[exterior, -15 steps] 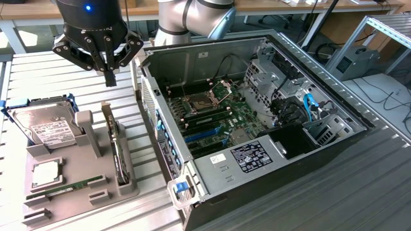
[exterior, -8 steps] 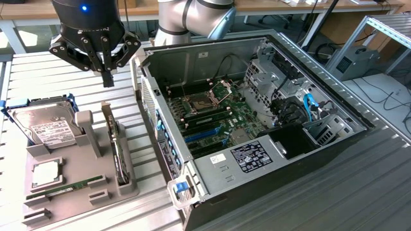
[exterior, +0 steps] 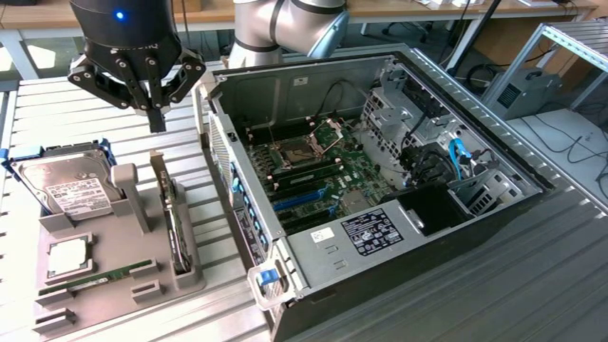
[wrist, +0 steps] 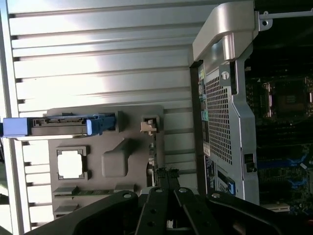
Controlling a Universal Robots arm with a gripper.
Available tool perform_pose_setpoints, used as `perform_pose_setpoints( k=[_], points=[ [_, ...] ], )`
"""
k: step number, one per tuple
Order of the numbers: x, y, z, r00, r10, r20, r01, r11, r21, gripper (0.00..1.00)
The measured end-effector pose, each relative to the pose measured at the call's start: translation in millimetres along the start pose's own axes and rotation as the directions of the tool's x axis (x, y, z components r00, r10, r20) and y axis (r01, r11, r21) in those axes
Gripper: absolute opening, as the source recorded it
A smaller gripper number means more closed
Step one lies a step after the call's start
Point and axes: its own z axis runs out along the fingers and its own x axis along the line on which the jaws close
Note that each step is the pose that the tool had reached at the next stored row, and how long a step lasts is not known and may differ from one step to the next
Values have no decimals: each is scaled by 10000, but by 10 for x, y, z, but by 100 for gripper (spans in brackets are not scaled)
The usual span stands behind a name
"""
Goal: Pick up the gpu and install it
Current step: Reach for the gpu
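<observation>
**Shut gripper hangs over the gpu in its tray**

The gripper (exterior: 156, 125) has its fingers pressed together and holds nothing. Just below it, the gpu (exterior: 172, 214) stands on its thin edge in the grey tray (exterior: 119, 246), not picked up yet. Farther off on one side sits the hard drive (exterior: 67, 187). The open computer case (exterior: 314, 246) is on the other side. With the fingers shut, going down could bump the card's top and tip it.

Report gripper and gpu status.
Gripper shut, empty, above the gpu. Gpu on edge in grey holder, untouched. Case wall close alongside.
</observation>
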Motion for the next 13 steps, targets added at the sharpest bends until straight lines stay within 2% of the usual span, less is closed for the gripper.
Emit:
perform_pose_setpoints(
  k=[13],
  points=[
    [-2,-105,-4,10000,0,0,0,10000,0,11]
  ],
)
